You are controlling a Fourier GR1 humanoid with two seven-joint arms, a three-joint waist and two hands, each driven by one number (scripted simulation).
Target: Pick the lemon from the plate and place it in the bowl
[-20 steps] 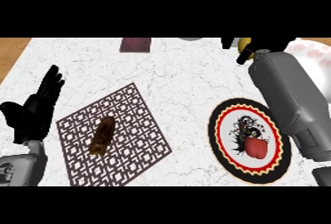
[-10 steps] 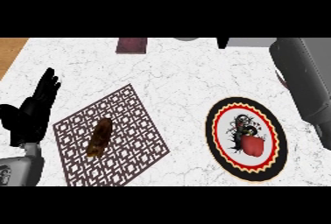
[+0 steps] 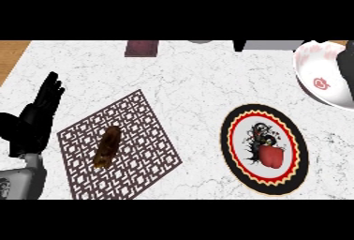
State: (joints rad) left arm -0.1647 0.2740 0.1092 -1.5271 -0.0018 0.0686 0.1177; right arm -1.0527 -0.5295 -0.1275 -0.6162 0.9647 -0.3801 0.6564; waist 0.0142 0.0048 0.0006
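On the marble counter (image 3: 194, 93), the right arm is only partly in view, over the bowl (image 3: 319, 75); the left hand (image 3: 38, 117) rests open, empty.

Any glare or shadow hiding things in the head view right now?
Head view: light is even, no glare on the marble counter; the plate looks stretched taller than wide; the bowl is cut by the right edge; left hand shows clearly, right hand only partly in frame.
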